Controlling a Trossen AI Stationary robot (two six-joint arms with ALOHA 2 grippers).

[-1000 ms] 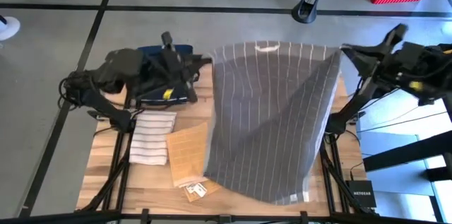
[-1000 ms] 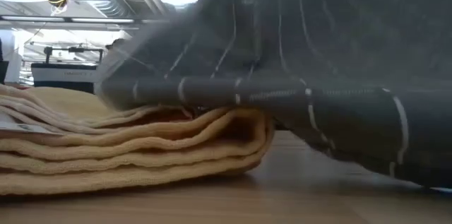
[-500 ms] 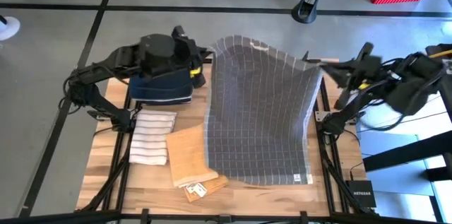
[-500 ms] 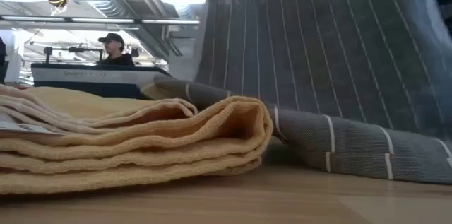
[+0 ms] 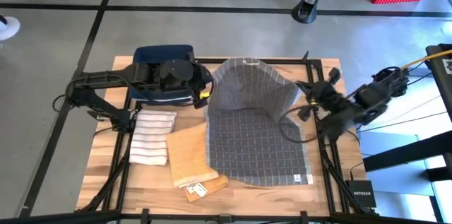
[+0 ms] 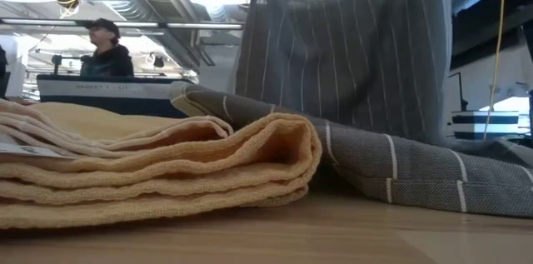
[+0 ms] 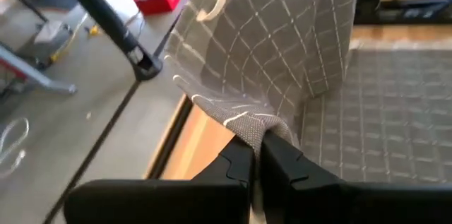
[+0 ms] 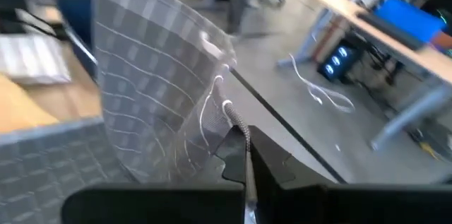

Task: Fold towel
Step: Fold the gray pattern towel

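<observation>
**Desk:** Where is the grey towel (image 5: 258, 136)?

**Photographer:** It covers the right half of the wooden bench (image 5: 145, 185). Its near part lies flat and reaches almost to the near edge, with a small white label by the near right corner. Its far part is lifted off the surface and curves upward toward the far edge. In the low view it rises like a striped curtain behind a folded hem lying on the wood.

**Desk:** And the arms?

**Photographer:** The left gripper (image 7: 256, 155) is at the towel's far left corner, fingers together and clamped on a bunched fold of the cloth. The right gripper (image 8: 244, 155) is at the bench's right edge, pinched tight on the towel's far right corner; its wrist view shows the hem running between the closed fingers.

**Desk:** What else is on the bench?

**Photographer:** A dark blue bin (image 5: 159, 58) sits at the far left corner, partly under the left arm. A white striped cloth (image 5: 152, 136) lies near the left edge. Just beside the towel's left edge lies a folded tan towel (image 5: 187, 153), which fills the low view's foreground. A person (image 6: 104, 47) in a cap stands in the room beyond.
</observation>
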